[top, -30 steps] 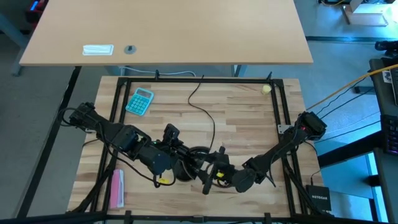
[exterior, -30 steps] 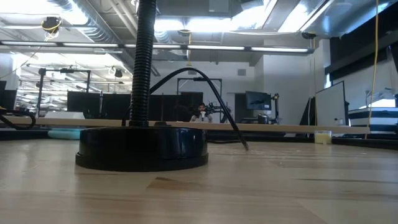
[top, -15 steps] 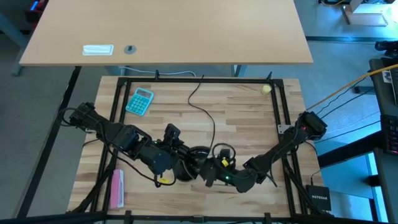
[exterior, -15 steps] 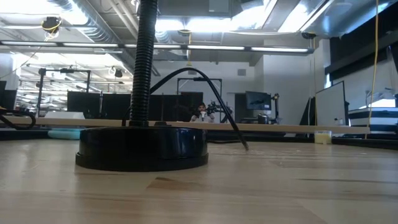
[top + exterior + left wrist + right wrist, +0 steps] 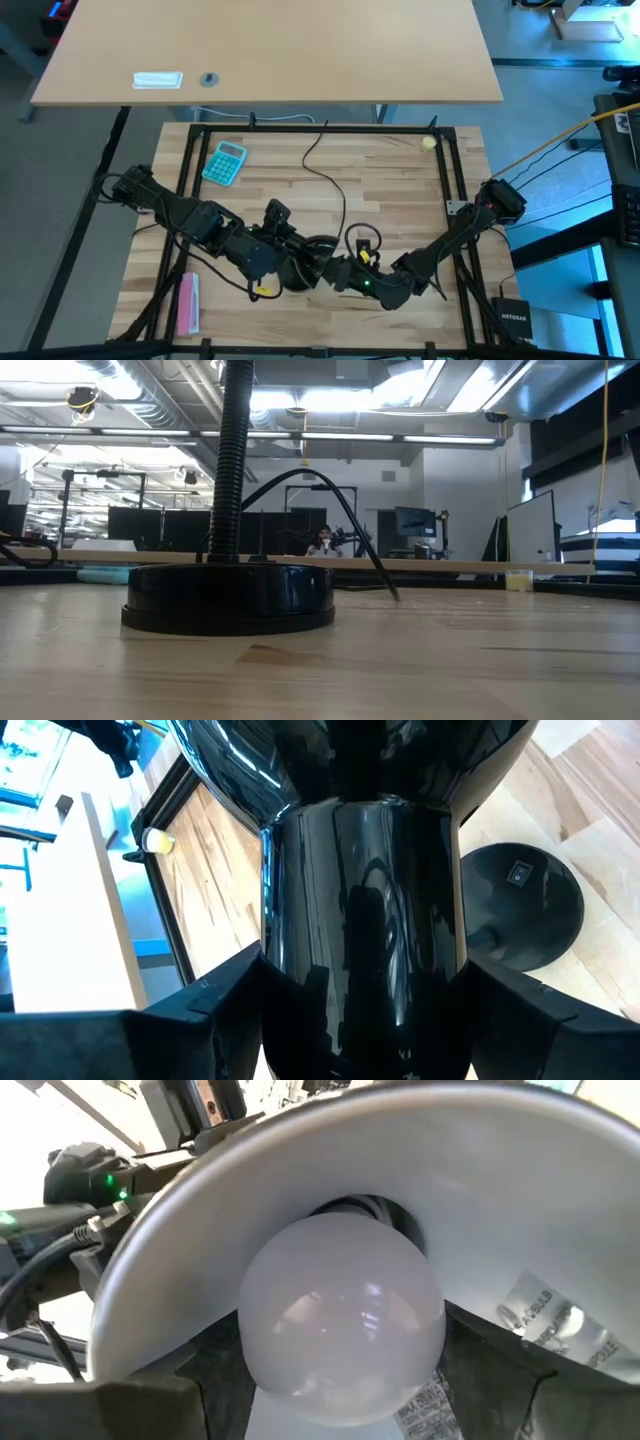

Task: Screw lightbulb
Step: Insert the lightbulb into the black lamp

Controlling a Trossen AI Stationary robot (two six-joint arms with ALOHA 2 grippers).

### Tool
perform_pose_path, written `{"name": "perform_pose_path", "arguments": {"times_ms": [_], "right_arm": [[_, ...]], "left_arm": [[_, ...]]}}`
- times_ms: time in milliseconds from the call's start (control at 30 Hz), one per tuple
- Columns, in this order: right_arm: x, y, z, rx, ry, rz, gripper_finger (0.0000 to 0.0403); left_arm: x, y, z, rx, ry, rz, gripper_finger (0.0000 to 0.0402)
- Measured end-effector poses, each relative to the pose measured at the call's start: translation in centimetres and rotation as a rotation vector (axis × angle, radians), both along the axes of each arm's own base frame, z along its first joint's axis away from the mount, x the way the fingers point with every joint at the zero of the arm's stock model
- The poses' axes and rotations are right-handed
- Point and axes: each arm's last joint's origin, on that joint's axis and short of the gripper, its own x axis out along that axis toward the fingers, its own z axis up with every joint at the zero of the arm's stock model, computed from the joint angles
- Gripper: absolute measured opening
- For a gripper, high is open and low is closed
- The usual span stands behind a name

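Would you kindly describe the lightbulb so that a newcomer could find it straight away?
Start at the black desk lamp near the middle of the wooden table, where both arms meet. Look inside its white-lined shade: the lightbulb sits there at the socket. It is the only frosted white, rounded thing; the other small round thing, the pale yellow cylinder, lies at the far corner.

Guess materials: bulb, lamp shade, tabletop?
Lightbulb: frosted white, glass or plastic, soft matte glow with small highlights.
Lamp shade: glossy black outside with sharp reflections, likely painted metal or plastic; white inside.
Tabletop: light wood planks, visible grain and seams.
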Motion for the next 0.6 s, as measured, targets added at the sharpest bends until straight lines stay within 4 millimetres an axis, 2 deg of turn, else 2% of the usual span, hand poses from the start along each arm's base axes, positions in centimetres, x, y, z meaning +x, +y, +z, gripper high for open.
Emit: {"name": "perform_pose_path", "arguments": {"times_ms": [167, 600], "right_arm": [[0.0, -0.01, -0.02, -0.054, 0.022, -0.005, 0.0271], [0.06, -0.17, -0.43, -0.123, 0.068, -0.033, 0.0348]], "left_arm": [[-0.02, 0.01, 0.01, 0.001, 0.001, -0.001, 0.0249], [0.0, -0.04, 0.02, -0.002, 0.0, -0.001, 0.0249]]}}
